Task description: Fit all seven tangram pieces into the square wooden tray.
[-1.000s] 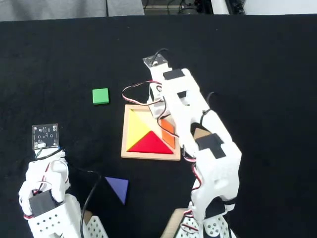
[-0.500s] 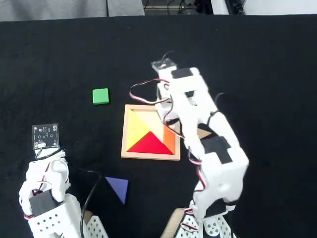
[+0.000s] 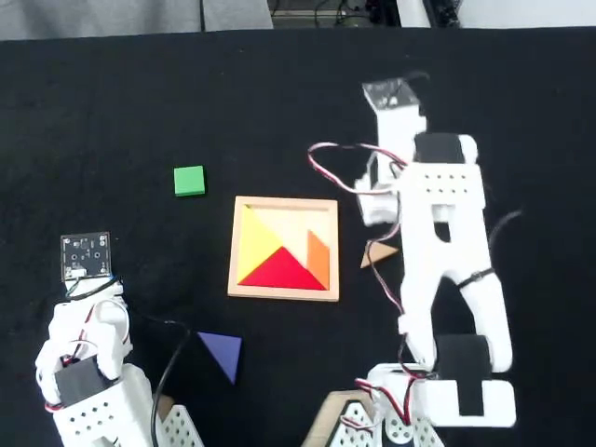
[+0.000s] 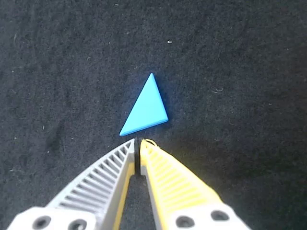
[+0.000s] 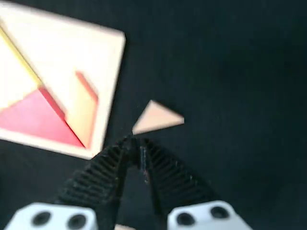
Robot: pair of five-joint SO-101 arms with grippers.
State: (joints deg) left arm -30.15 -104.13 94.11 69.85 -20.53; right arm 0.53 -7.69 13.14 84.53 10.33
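The tray [image 3: 284, 294] holds yellow, red and orange pieces [image 3: 282, 270], and the step now looks like picking up the small tan triangle [image 5: 157, 117] lying on the tabletop [image 3: 140, 112] just beside it. The right gripper [image 5: 136, 143] hangs by that triangle with fingers pressed together and empty, so it must open them first; the left gripper [image 4: 138, 143], also closed on nothing, sits near the blue triangle [image 4: 145, 108]. I cannot tell if the tray's pale part is bare wood or a pale piece.
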